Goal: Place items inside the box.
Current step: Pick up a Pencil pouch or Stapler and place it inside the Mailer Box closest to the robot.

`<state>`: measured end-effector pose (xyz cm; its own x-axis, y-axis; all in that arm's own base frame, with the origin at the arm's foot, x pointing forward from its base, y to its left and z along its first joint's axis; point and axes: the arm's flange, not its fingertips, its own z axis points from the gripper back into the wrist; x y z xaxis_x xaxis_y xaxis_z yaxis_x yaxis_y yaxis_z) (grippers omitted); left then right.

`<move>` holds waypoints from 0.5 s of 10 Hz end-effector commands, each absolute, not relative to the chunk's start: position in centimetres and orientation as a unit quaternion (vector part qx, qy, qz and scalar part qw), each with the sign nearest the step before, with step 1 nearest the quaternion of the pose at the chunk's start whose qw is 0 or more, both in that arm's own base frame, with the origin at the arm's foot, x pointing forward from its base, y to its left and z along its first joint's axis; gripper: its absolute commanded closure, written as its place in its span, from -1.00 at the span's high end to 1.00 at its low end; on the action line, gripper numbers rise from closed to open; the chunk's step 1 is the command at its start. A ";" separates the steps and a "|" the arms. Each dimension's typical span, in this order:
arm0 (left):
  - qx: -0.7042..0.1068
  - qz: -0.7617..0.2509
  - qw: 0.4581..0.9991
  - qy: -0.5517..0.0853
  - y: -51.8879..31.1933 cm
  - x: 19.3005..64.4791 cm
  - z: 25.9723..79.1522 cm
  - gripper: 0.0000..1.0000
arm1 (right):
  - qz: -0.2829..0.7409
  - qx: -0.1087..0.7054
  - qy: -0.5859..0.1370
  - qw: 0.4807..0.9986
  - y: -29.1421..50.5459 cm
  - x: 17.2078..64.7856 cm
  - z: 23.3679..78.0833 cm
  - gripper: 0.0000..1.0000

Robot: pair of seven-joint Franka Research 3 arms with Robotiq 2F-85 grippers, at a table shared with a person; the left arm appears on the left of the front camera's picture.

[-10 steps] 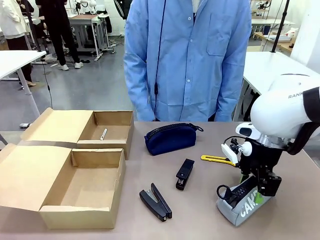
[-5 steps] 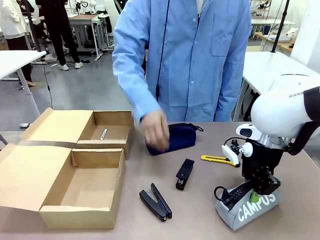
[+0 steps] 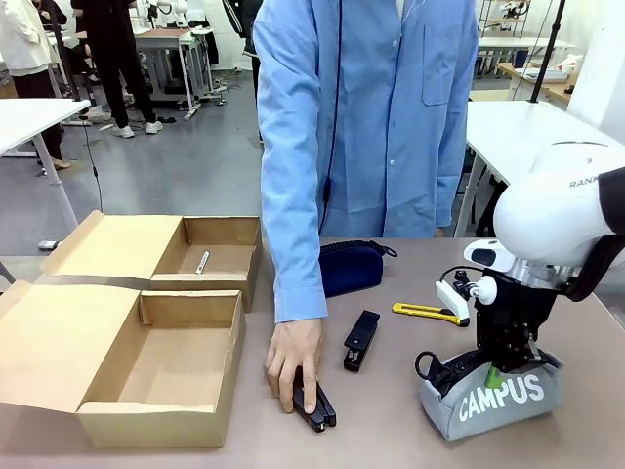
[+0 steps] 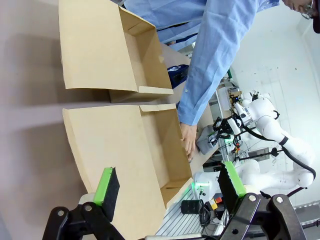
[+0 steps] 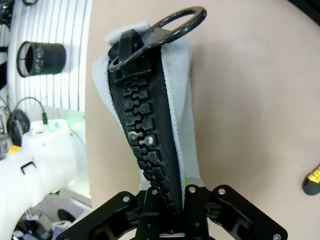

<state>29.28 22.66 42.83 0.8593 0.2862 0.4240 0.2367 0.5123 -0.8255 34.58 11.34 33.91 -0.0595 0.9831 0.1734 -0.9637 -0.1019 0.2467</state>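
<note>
A tan table (image 3: 391, 430) with an empty-handed left gripper (image 4: 167, 185), its green pads spread wide apart above a brown cardboard box (image 3: 161, 425). Two such boxes sit at the left with their flaps folded back, one near and one far. At the near right, the right gripper (image 3: 498, 376) points down, clamped on the black zip ridge of the grey "CAMPUS" pouch (image 3: 493, 401), which stands on the table. A person in a blue shirt stands at the far side; one hand (image 3: 293, 362) reaches down with its fingers laid over the near black stapler (image 3: 317, 412), just right of the near box. The second stapler (image 3: 361, 340) lies near the middle, the navy pouch (image 3: 354, 266) beyond it, and the yellow-and-black utility knife (image 3: 425, 313) lies right of the staplers, all outside the boxes
</note>
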 end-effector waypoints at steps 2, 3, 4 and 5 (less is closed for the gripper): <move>-0.499 0.008 0.821 -0.278 22.7 29.4 43.0 1.00 | 0.726 0.150 0.014 0.671 9.8 33.1 35.4 -1.00; -0.499 0.008 0.821 -0.278 22.7 29.4 43.0 1.00 | 0.720 0.151 0.010 0.677 9.5 33.0 35.9 -1.00; -0.499 0.008 0.821 -0.278 22.7 29.4 43.0 1.00 | 0.686 0.159 0.022 0.710 9.5 32.5 37.1 -1.00; -0.499 0.008 0.821 -0.278 22.7 29.4 43.0 1.00 | 0.631 0.225 0.001 0.742 9.8 31.3 39.9 -1.00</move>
<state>29.27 22.66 42.84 0.8591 0.2863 0.4241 0.2367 0.5124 -0.8255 33.25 9.87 37.48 0.0595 0.9744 0.2167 -0.9614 -0.0025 0.2753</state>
